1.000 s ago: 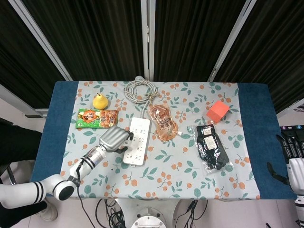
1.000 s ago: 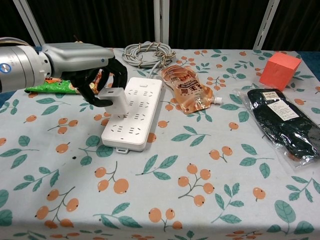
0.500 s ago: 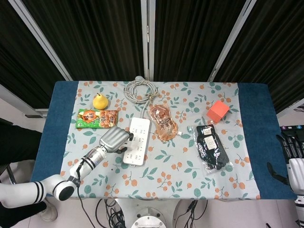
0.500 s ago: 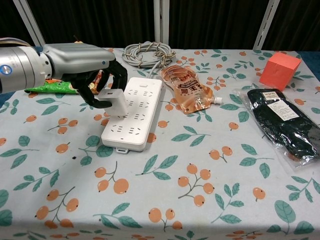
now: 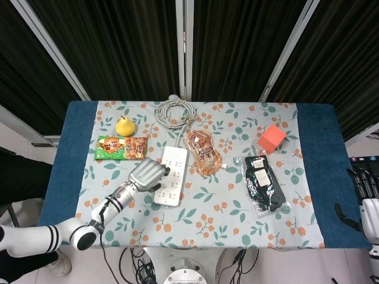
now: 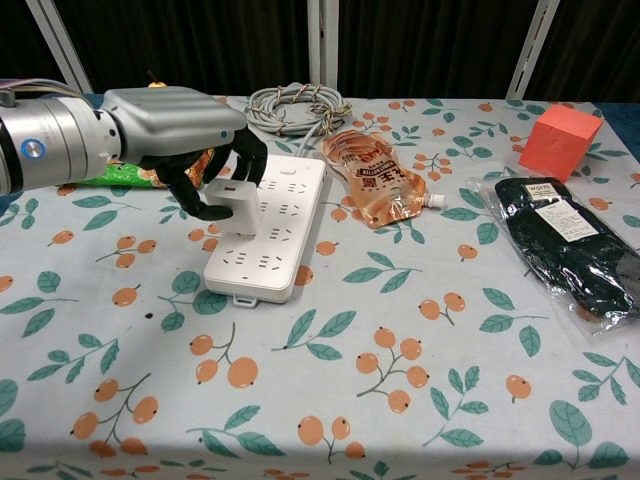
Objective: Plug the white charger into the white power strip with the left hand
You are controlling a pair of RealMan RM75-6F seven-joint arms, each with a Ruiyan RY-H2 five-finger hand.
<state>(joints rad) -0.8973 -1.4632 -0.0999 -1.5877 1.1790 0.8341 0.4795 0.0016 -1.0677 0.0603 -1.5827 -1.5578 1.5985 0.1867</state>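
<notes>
My left hand (image 6: pixel 200 150) grips the white charger (image 6: pixel 233 203) and holds it upright over the left side of the white power strip (image 6: pixel 272 225). The charger's lower end is down at the strip's top face; whether its prongs are in a socket I cannot tell. In the head view the left hand (image 5: pixel 147 174) covers the charger beside the power strip (image 5: pixel 172 183). My right hand (image 5: pixel 368 198) hangs off the table's right edge with its fingers apart, holding nothing.
The strip's grey cable (image 6: pixel 293 105) is coiled behind it. An orange liquid pouch (image 6: pixel 373 178) lies right of the strip. A black packet (image 6: pixel 570 250) and a red block (image 6: pixel 561 140) sit further right. A snack bag (image 5: pixel 120 148) and a yellow pear (image 5: pixel 124 126) are at the back left.
My left hand has shifted the charger slightly rightward over the strip. The right hand has barely moved.
</notes>
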